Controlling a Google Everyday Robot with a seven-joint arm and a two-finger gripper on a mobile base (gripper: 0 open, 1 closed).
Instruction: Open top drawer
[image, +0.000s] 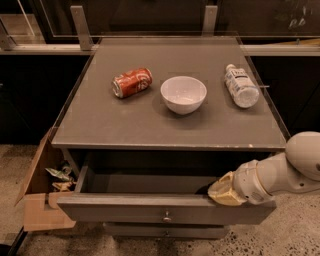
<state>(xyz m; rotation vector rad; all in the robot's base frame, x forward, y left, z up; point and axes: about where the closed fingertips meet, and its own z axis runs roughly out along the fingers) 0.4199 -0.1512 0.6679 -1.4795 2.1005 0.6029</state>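
The top drawer (125, 208) is the wide grey front with a small round metal knob (166, 216) at its centre. It stands pulled out from under the grey cabinet top (125, 125), and its plain grey inside (145, 182) shows. My gripper (223, 192), with a cream-coloured tip on a white arm that comes in from the right, rests at the top edge of the drawer front near its right end. A slimmer grey drawer front (165, 231) shows just below.
On the cabinet top lie a red can (132, 82) on its side, a white bowl (183, 93) and a clear plastic bottle (240, 86) on its side. An open cardboard box (40, 210) with crumpled scraps stands on the floor at the left.
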